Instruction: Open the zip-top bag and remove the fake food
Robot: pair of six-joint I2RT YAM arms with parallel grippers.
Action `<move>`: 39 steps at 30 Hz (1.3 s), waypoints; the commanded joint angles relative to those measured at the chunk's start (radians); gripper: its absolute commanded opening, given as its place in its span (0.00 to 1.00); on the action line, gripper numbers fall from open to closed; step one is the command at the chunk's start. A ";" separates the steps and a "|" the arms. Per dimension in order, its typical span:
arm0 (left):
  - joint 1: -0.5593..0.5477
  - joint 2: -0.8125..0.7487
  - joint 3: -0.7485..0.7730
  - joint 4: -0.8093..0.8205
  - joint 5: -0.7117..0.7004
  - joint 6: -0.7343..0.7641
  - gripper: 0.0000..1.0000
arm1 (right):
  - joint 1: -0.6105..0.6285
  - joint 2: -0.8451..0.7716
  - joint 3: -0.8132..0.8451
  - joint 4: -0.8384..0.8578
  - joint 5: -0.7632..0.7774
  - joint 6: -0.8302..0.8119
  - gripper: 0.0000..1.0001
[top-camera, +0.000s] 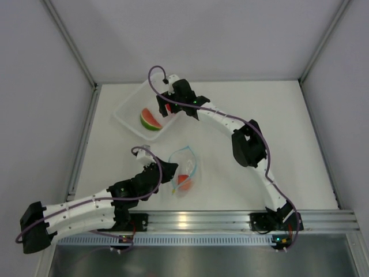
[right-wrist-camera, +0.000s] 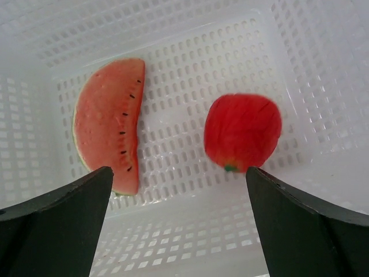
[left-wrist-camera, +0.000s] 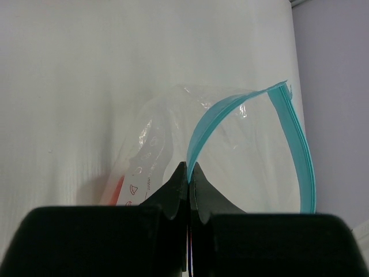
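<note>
The clear zip-top bag (top-camera: 185,166) lies on the table with its blue zip strip (left-wrist-camera: 300,144) spread in an open loop. My left gripper (left-wrist-camera: 189,167) is shut on that strip at the bag's left edge. Through the plastic I see a small orange-red fruit (top-camera: 184,182), which also shows as an orange patch (left-wrist-camera: 115,190) in the left wrist view. My right gripper (right-wrist-camera: 179,171) hangs open over the white mesh basket (right-wrist-camera: 173,69) with nothing between its fingers. A watermelon wedge (right-wrist-camera: 109,144) and a round red tomato (right-wrist-camera: 242,131) lie in the basket below it.
The basket (top-camera: 124,113) stands at the back left of the table, near the left wall rail. The right arm (top-camera: 248,144) arches over the table to the bag's right. A metal rail (top-camera: 230,222) runs along the near edge.
</note>
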 commanded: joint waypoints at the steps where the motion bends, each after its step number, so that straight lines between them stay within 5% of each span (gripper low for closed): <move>1: -0.003 -0.006 -0.002 0.003 0.009 0.012 0.00 | -0.011 -0.069 0.038 0.004 0.021 -0.040 0.99; 9: -0.003 0.019 0.022 0.001 0.014 0.026 0.00 | -0.013 -0.368 -0.206 0.117 0.113 -0.029 1.00; 14: -0.003 0.042 0.041 0.003 0.014 0.028 0.00 | -0.014 -0.505 -0.310 0.040 0.107 0.001 1.00; 21: -0.003 0.055 0.067 0.004 0.003 0.032 0.00 | -0.046 -0.848 -0.663 0.263 -0.227 0.228 0.99; 26: -0.003 0.069 0.079 0.004 0.002 0.031 0.00 | -0.052 -0.956 -0.795 0.279 -0.294 0.274 0.99; 34: -0.003 0.080 0.084 0.004 -0.017 0.018 0.00 | 0.013 -1.139 -0.965 0.121 0.013 0.234 0.98; 39: -0.003 0.082 0.093 0.003 -0.035 0.021 0.00 | 0.165 -1.223 -1.037 -0.003 0.198 0.240 0.79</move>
